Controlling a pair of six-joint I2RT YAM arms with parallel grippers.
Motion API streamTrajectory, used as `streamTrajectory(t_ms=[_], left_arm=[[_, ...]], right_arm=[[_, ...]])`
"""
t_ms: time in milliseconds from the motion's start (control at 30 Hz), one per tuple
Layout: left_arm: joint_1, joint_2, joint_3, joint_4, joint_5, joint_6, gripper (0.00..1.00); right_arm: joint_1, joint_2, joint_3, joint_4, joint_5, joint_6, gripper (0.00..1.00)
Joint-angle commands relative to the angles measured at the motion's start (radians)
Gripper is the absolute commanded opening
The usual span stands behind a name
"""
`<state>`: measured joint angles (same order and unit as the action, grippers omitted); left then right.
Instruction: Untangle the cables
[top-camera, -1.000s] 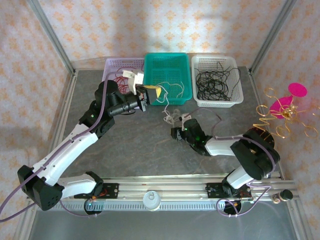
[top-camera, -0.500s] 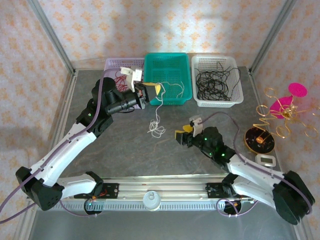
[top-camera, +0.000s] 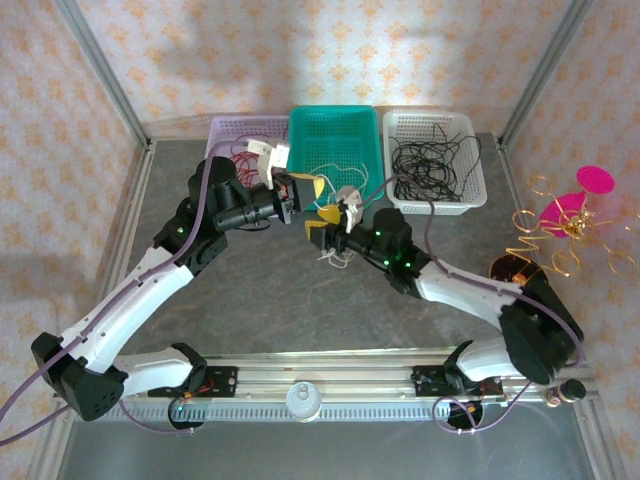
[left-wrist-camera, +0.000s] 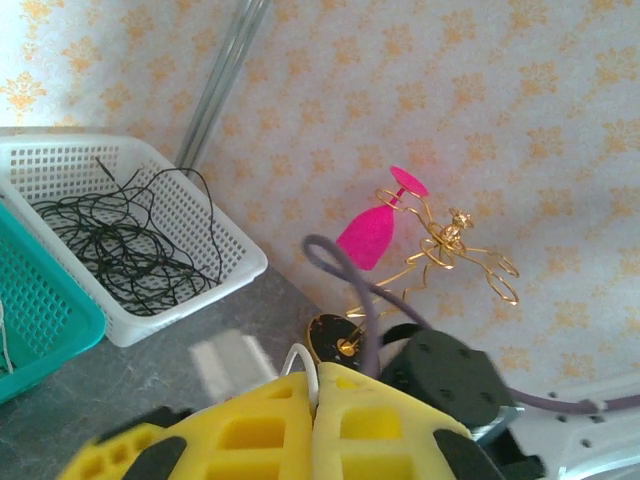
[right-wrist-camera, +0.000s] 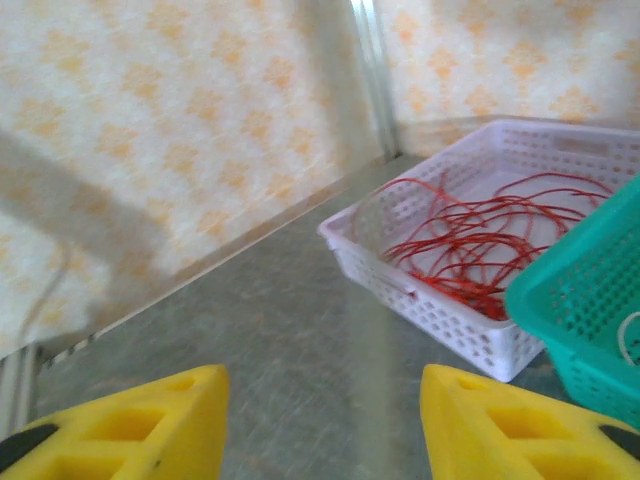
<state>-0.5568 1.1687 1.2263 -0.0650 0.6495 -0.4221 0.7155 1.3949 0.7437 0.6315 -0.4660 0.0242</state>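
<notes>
White cable (top-camera: 333, 257) pinched in closed left tool (left-wrist-camera: 315, 380); right tool (right-wrist-camera: 325, 400) gapes apart, empty.

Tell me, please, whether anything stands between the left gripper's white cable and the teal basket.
Nothing clearly blocks it. The left gripper, shut on the thin white cable, sits at the near edge of the teal plastic basket. The open right gripper hovers close beside the dangling strand, possibly crowding it.

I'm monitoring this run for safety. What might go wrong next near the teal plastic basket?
The open right gripper sits close beside the shut left gripper; they may collide.
The thin white cable pinched by the left gripper hangs in loops toward the table; pulling may tighten the tangle.
</notes>
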Motion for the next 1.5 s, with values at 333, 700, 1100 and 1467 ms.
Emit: streamTrajectory(t_ms=[333, 700, 1100, 1467], left_arm=[[-0.02, -0.053, 0.183, -0.061, 0.007, -0.018, 0.0], [-0.018, 0.04, 0.448, -0.163, -0.05, 0.028, 0.0], [-0.019, 0.084, 0.408, -0.132, -0.04, 0.0, 0.0], [-0.018, 0.114, 0.323, -0.049, -0.012, -0.022, 0.0]], right_arm=[[0.009, 0.227, -0.163, 0.168, 0.213, 0.125, 0.22], [0.009, 0.153, -0.312, 0.098, 0.261, 0.141, 0.27], [0.008, -0.261, -0.274, -0.238, 0.355, 0.094, 0.53], [-0.039, -0.487, -0.109, -0.506, 0.336, 0.024, 0.59]])
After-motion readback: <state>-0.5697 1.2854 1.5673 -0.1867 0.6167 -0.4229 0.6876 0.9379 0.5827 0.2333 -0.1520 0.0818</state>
